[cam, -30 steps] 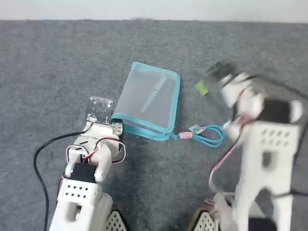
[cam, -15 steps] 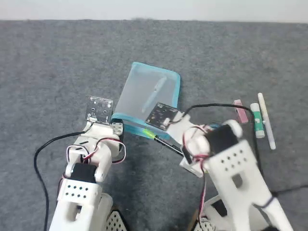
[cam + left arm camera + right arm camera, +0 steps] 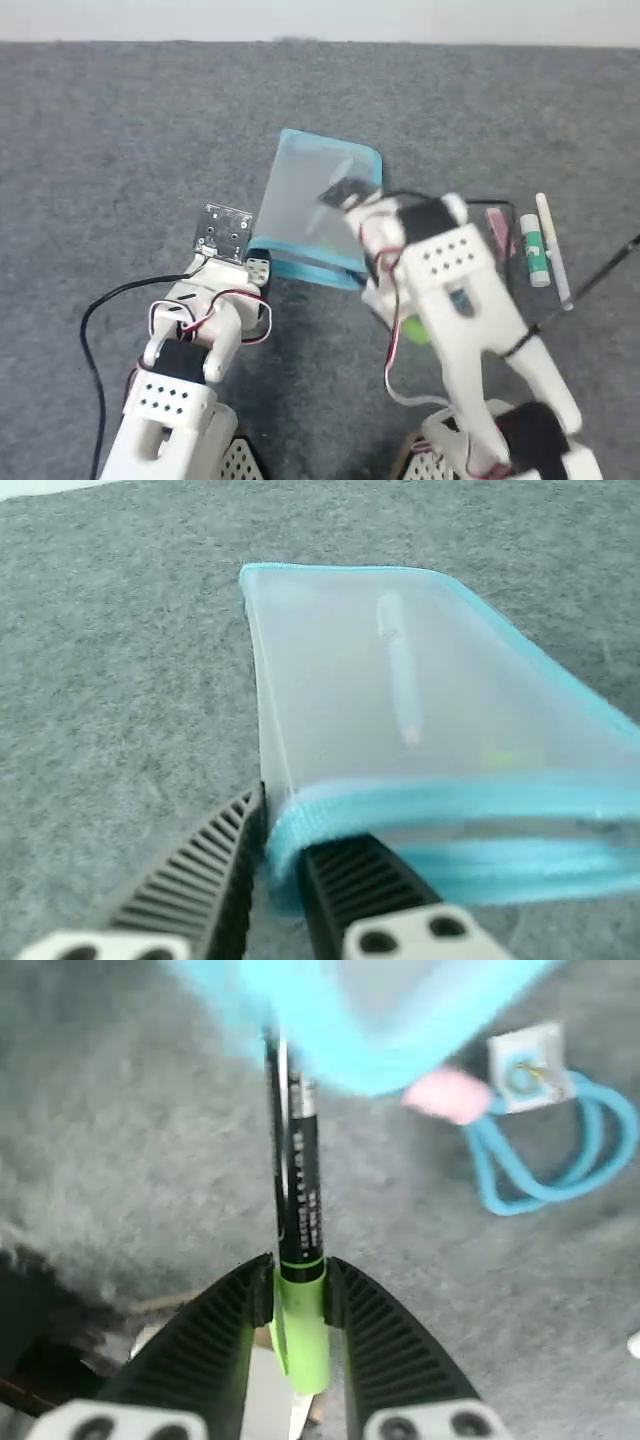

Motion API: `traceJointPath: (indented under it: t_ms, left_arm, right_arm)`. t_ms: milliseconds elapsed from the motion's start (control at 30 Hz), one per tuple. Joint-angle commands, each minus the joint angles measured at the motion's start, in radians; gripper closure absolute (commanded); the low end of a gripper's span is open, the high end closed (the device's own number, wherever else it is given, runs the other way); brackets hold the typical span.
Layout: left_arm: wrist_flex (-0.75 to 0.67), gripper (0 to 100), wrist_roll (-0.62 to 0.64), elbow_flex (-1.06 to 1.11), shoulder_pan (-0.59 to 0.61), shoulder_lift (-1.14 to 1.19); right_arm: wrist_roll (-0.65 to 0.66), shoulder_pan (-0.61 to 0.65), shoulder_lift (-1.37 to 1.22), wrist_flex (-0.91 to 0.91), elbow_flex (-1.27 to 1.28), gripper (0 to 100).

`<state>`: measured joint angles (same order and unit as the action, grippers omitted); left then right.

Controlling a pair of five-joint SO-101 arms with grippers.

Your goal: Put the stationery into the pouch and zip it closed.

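— Grey carpet (image 3: 100, 130) all round; the pouch (image 3: 310, 195) lies just above the middle of the high view. Who has it?

— Left gripper (image 3: 280, 835), at its 7 o'clock corner, fingers pinched on the turquoise hem beside the mouth.

— And the right?

— Right gripper (image 3: 298, 1278) has its fingers pressed on the green end of a black pen (image 3: 298, 1160), aimed at the mouth from 5 o'clock; the tip may be under the hem, but blur leaves me unsure.

— How will it handle?

— Light, stiff, smooth: held at the tail it can swivel or slip, so a straight push along its length suits it. The pouch is thin, limp film that crumples if shoved; the hem is the only firm hold. One pale pen (image 3: 400, 680) already lies inside.

— What's left?

— A pink stick (image 3: 497, 230), a green-and-white tube (image 3: 535, 250) and a white pen (image 3: 553, 250) at the pouch's 3 o'clock, small and apt to roll. For zipping, take the pink pull (image 3: 445, 1093) with its blue cord (image 3: 560, 1160).
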<state>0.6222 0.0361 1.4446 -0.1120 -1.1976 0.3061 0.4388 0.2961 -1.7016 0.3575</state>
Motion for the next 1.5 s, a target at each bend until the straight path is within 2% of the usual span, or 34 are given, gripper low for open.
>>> traceJointPath:
  t_ms: [0, 167, 333, 500, 600, 767, 833, 1367, 1467]
  left_arm:
    - [-0.046, 99, 0.005, -0.005, -0.011, -0.017]
    - [-0.046, 99, 0.003, -0.004, -0.032, -0.017]
    - [-0.048, 99, 0.000, 0.010, -0.121, -0.017]
    - [-0.072, 99, -0.002, 0.013, -0.146, -0.017]
    - [-0.077, 99, -0.002, 0.013, -0.147, -0.017]
    - [-0.077, 99, -0.002, 0.013, -0.147, -0.017]
    - [-0.077, 99, -0.002, 0.013, -0.143, -0.017]
    - [-0.077, 99, -0.002, 0.015, -0.141, -0.017]
    - [-0.077, 99, -0.002, 0.015, -0.140, -0.017]
  right_arm:
    - [-0.048, -0.084, -0.059, 0.012, -0.137, 99.2]
    - [-0.141, -0.131, -0.194, 0.012, -0.293, 99.2]
    - [-0.252, -0.124, -0.302, 0.010, -0.437, 99.2]
    - [-0.302, -0.113, -0.372, 0.010, -0.546, 99.2]
    - [-0.299, -0.082, -0.398, 0.012, -0.560, 97.1]
    - [-0.301, -0.005, -0.417, 0.045, -0.562, 78.4]
    - [-0.299, 0.021, -0.410, 0.065, -0.563, 74.9]
    - [-0.241, 0.042, -0.110, 0.104, -0.555, 79.5]
    - [-0.164, 0.061, -0.090, 0.085, -0.555, 78.9]
